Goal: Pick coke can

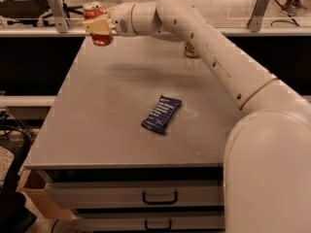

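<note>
The coke can (92,9) is being held in the upper left of the frame by the gripper (99,27). The jaws are being pressed against the can's sides, so the gripper is clamped on the can. The tan fingers are lying across the can's middle, and the silver top and the red lower part are being left exposed above and below them. The can is being held upright. Its base is being seen over the far left corner of the table (97,120); contact with the surface cannot be confirmed.

The arm (214,57) is being extended from the robot body (267,169) in the lower right of the frame, diagonally across the table, to the gripper in the upper left. A shadow is being cast on the tabletop below the forearm.

A brownish can (190,51) is standing near the table's far edge, in the upper middle of the frame, and is being partly hidden by the arm. It is well apart from the coke can.

A blue packet (162,114) is lying flat near the middle of the table, apart from both cans.

Two drawers are being shown below the table's front edge, the upper drawer (136,195) and the lower drawer (146,222), each with a dark handle.
</note>
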`<act>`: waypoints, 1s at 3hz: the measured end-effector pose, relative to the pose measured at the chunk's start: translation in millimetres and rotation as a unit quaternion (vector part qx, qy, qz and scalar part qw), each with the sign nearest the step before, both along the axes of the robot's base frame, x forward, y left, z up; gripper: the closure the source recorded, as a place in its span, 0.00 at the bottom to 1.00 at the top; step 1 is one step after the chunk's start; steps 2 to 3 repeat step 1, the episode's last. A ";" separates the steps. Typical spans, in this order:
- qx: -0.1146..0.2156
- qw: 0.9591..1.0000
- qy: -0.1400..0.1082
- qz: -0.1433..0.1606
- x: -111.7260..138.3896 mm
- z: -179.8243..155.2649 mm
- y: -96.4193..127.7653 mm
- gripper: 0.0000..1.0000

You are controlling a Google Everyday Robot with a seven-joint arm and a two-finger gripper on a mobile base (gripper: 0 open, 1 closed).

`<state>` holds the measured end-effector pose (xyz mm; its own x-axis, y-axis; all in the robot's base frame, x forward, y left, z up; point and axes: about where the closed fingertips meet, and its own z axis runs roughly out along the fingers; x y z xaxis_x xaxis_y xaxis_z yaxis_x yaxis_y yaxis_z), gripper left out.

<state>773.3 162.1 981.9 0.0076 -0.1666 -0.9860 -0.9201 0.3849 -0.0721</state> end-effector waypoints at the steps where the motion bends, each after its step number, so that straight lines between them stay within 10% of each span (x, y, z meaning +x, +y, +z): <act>1: -0.012 1.000 0.004 -0.002 -25.5 30.2 -22.5 1.00; 3: -0.012 1.000 0.004 -0.002 -25.5 30.2 -22.5 1.00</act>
